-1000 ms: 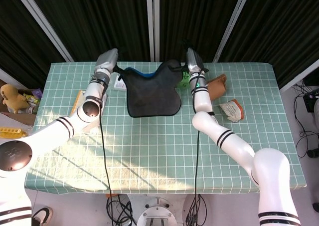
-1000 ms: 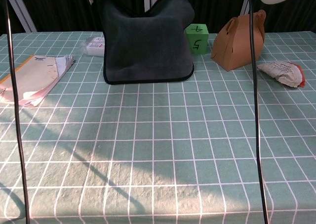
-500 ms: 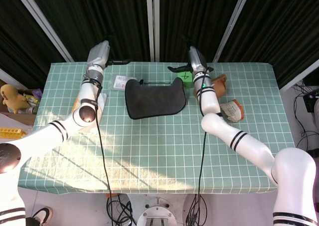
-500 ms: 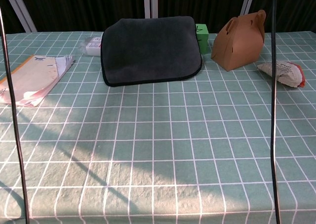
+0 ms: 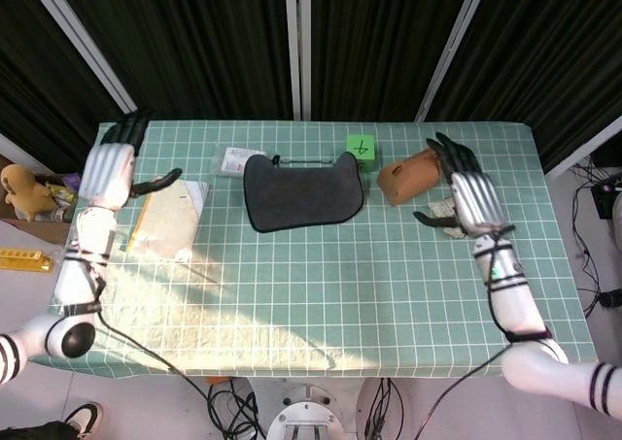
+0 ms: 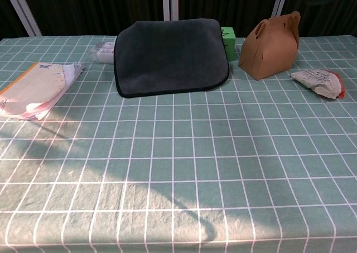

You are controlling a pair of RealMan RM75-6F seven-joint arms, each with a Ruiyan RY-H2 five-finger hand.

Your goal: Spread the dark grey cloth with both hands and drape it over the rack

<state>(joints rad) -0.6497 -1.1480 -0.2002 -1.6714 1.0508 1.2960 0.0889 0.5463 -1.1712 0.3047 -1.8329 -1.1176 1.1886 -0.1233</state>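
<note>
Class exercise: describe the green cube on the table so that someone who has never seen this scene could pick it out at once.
Start at the dark grey cloth spread at the far middle of the table. Just beyond its right edge, before the brown paper box, sits the green cube. It is the only bright green thing there, with a dark mark on top.

table (image 5: pixel 292 294): green cloth with white grid, sunlit patch near front edge | backdrop: black curtains (image 5: pixel 194 32) with white frame bars (image 5: pixel 299 42) | floor (image 5: pixel 583 217): grey, cables at right | yellow plush toy (image 5: pixel 21 189) at left, off table
</note>
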